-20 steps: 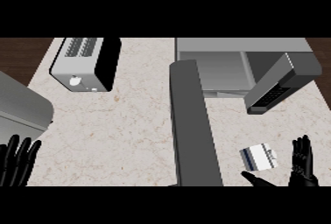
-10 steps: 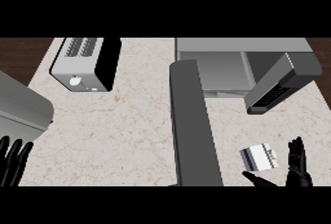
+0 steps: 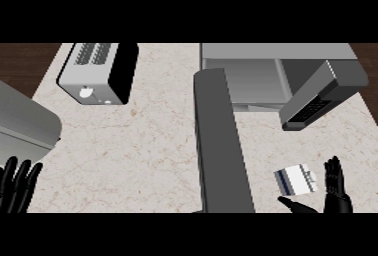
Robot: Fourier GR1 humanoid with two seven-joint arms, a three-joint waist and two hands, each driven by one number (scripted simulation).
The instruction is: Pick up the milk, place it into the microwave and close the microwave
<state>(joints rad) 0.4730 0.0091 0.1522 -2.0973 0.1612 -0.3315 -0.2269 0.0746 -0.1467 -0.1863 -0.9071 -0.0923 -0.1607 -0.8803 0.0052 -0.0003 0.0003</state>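
The milk carton (image 3: pixel 297 179) lies on the counter (image 3: pixel 140 150), between the open microwave door (image 3: pixel 221 150) and the right hand (image 3: pixel 337 190). That hand is partly cut off below, fingers straight and together, thumb spread under the carton; contact is unclear. The left hand (image 3: pixel 16 187) rests at the lower left, fingers up and slightly apart.

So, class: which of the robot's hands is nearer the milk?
Right. The right hand is open just right of the milk, with its thumb below it. The left hand rests open at the view's lower-left edge, far from the milk.
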